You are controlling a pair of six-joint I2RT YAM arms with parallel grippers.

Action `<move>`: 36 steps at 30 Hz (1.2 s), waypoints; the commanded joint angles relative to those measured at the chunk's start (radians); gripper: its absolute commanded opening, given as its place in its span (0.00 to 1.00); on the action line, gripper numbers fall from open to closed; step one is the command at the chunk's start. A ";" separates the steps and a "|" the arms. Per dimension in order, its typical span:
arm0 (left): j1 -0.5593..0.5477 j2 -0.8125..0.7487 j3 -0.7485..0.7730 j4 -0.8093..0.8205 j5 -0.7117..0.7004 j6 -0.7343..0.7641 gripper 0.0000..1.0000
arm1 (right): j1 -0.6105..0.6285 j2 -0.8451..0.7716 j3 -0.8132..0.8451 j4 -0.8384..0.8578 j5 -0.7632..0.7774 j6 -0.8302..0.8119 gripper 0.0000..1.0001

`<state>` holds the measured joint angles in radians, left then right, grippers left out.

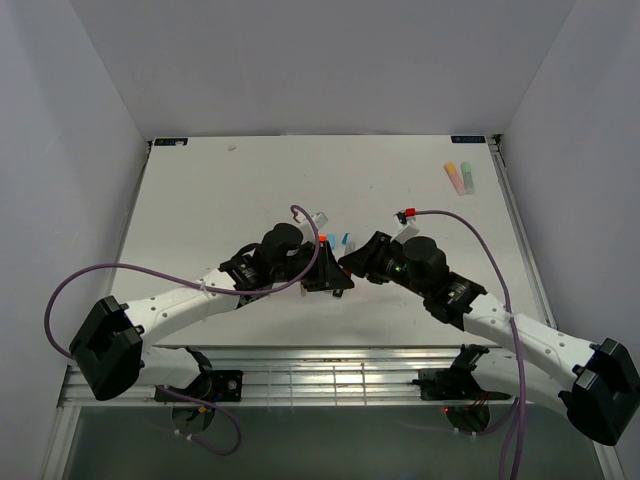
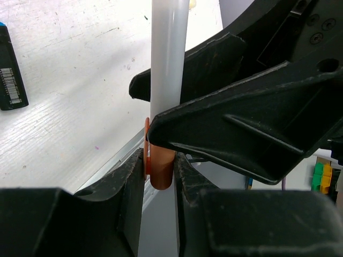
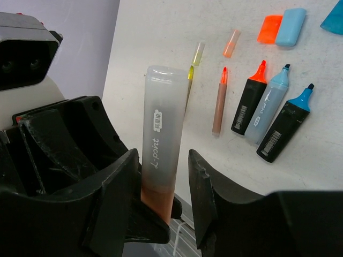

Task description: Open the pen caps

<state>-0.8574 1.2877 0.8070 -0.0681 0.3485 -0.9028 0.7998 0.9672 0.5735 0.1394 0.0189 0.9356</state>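
A pen with a frosted white body (image 2: 169, 53) and an orange cap (image 2: 159, 170) is held in the air between my two grippers. My left gripper (image 2: 159, 160) is shut on the orange cap. In the right wrist view the body (image 3: 161, 123) rises between the fingers of my right gripper (image 3: 163, 166), which is open around it, with a gap on the right side. Loose orange (image 3: 269, 28) and pale blue (image 3: 293, 27) caps lie on the table. From above, both grippers (image 1: 325, 268) (image 1: 352, 262) meet at the table's middle.
Three uncapped highlighters lie on the table: black with orange tip (image 3: 248, 104), pale blue (image 3: 266, 107), black with blue tip (image 3: 284, 128). Thin orange (image 3: 218, 104) and yellow (image 3: 190, 75) pens lie beside them. Green and pink pens (image 1: 460, 178) lie at the back right.
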 commanded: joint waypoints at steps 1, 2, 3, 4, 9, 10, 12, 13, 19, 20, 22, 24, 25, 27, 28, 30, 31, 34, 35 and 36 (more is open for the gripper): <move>0.003 -0.011 0.009 0.011 0.010 0.001 0.00 | 0.007 0.010 0.031 0.057 -0.008 -0.009 0.49; 0.003 -0.011 0.009 0.013 0.012 0.001 0.00 | 0.006 0.014 0.034 0.057 -0.008 -0.011 0.49; 0.003 -0.010 0.008 0.014 0.017 0.001 0.00 | 0.007 0.016 0.035 0.055 -0.004 -0.012 0.48; 0.003 -0.011 0.006 0.016 0.018 0.002 0.00 | 0.006 0.016 0.037 0.057 0.004 -0.017 0.48; 0.003 -0.014 -0.002 0.021 0.029 -0.001 0.00 | 0.007 0.039 0.064 0.057 0.027 -0.037 0.39; 0.001 -0.013 -0.005 0.022 0.030 -0.001 0.00 | 0.007 0.045 0.071 0.054 0.035 -0.043 0.32; 0.003 -0.016 -0.011 0.028 0.041 -0.002 0.00 | 0.006 0.057 0.083 0.042 0.070 -0.055 0.08; 0.003 -0.016 -0.014 0.031 0.043 -0.002 0.00 | 0.006 0.061 0.094 0.028 0.085 -0.061 0.08; 0.003 -0.040 -0.069 0.048 0.069 -0.001 0.00 | -0.020 0.065 0.146 0.002 0.213 -0.136 0.08; 0.001 -0.047 -0.081 0.057 0.069 0.001 0.00 | -0.036 0.077 0.167 -0.012 0.210 -0.136 0.08; -0.002 -0.065 -0.113 0.060 0.073 0.007 0.00 | -0.088 0.084 0.178 -0.014 0.194 -0.133 0.08; -0.005 -0.082 -0.133 0.060 0.073 0.010 0.00 | -0.115 0.093 0.199 -0.014 0.199 -0.136 0.08; -0.005 -0.099 -0.155 0.059 0.073 0.012 0.00 | -0.146 0.097 0.207 -0.014 0.193 -0.145 0.08; -0.006 -0.114 -0.176 0.060 0.070 0.008 0.00 | -0.181 0.114 0.233 -0.014 0.165 -0.152 0.08; -0.006 -0.122 -0.186 0.059 0.067 0.005 0.00 | -0.220 0.123 0.239 -0.012 0.148 -0.156 0.08; -0.008 -0.139 -0.210 0.060 0.064 0.004 0.00 | -0.263 0.146 0.262 -0.014 0.115 -0.167 0.08; -0.008 -0.143 -0.215 0.059 0.060 0.005 0.00 | -0.277 0.149 0.269 -0.014 0.104 -0.169 0.08; -0.008 -0.162 -0.223 0.039 0.038 0.010 0.00 | -0.294 0.157 0.282 -0.030 0.061 -0.188 0.08; -0.008 -0.163 -0.213 0.019 0.012 0.016 0.00 | -0.294 0.147 0.282 -0.055 0.058 -0.190 0.08; -0.008 -0.156 -0.180 0.004 -0.005 0.036 0.00 | -0.292 0.140 0.282 -0.085 0.046 -0.198 0.08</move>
<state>-0.8642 1.1664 0.5812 -0.0292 0.3767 -0.8982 0.5056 1.1213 0.8143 0.0761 0.0940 0.7788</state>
